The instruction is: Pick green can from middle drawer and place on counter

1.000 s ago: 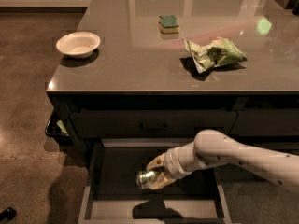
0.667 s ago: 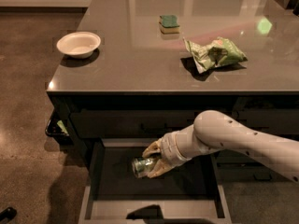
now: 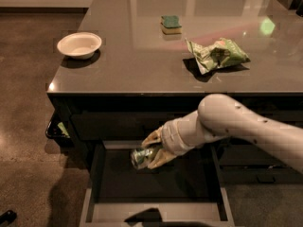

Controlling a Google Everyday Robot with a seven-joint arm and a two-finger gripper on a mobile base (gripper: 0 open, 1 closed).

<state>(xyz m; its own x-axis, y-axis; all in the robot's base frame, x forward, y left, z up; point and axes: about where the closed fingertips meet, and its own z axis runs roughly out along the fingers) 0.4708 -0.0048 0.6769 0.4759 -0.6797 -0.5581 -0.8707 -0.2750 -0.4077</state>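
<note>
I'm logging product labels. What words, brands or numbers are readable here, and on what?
None can be read.
green can, gripped by the end effector above the middle drawer: markings too blurred.
snack bag on the counter: print too blurred.
bowl, sponge: no text visible.

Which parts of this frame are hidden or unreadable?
1. Camera view: markings on the green can, covered by the tool gripping it above the middle drawer.
2. Camera view: drawer's front, cut off by the bottom edge.
3. Camera view: base of the arm, cut off by the right edge.
</note>
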